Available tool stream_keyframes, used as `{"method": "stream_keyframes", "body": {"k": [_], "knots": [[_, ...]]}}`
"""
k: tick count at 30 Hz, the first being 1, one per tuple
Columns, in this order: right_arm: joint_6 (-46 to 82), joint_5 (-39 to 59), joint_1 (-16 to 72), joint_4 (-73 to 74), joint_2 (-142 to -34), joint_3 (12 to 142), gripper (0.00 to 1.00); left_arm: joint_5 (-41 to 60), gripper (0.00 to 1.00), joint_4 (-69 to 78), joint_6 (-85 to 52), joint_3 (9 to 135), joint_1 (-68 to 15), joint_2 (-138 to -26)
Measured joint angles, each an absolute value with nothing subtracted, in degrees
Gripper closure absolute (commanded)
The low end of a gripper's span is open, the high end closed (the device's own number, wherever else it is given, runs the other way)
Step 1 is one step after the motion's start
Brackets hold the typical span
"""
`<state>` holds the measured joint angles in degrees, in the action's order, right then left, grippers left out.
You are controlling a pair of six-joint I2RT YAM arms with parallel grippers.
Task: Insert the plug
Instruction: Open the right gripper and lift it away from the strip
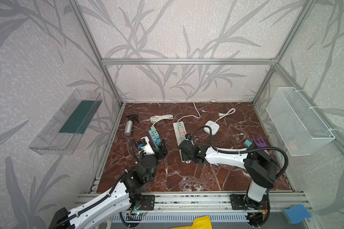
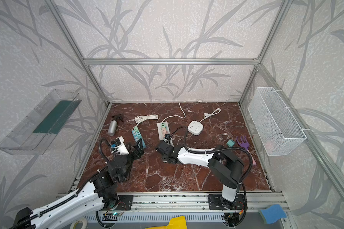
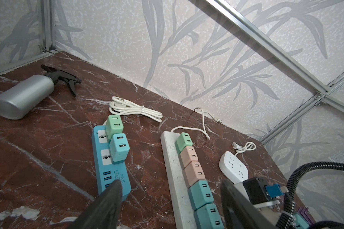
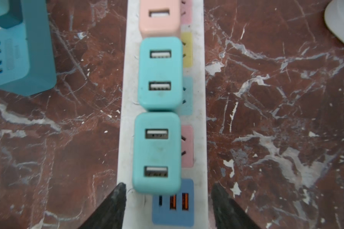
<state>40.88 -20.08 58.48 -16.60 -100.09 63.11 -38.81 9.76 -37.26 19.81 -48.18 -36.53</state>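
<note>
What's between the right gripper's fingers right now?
The right wrist view shows the white power strip between the open fingers of the right gripper, with its blue USB panel and the nearest teal adapter end.

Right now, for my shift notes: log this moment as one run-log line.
right gripper: open over white power strip | nearest teal USB charger: in strip, ungripped | left gripper: open, empty, by blue power strip
</note>
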Motion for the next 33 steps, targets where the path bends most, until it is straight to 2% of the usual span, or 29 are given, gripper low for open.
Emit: {"method": "stream_keyframes", "body": {"k": [5,8,19,25,33], "knots": [[36.40,-19.86,58.26,-16.58,-90.96,62.81,0.26,-38.35,0.22,9.13,-37.34,21.39,-48.07,-37.32],[33.56,-19.88,56.97,-16.93,-89.47,64.27,0.27,-37.93,0.22,8.40,-37.47,21.39,-47.92,-37.50],[28.23,-18.15,51.55,-18.17,-99.55,66.74,0.34,-37.08,0.22,7.25,-37.17,23.83,-47.88,-39.64],[28.10,-15.38,49.95,-16.99,-100.31,67.13,0.35,-36.86,0.22,7.25,-36.95,23.86,-47.81,-40.51],[25.02,-15.77,46.94,-19.90,-93.12,66.63,0.10,-35.97,0.22,7.79,-36.14,23.97,-47.46,-43.05]]}}
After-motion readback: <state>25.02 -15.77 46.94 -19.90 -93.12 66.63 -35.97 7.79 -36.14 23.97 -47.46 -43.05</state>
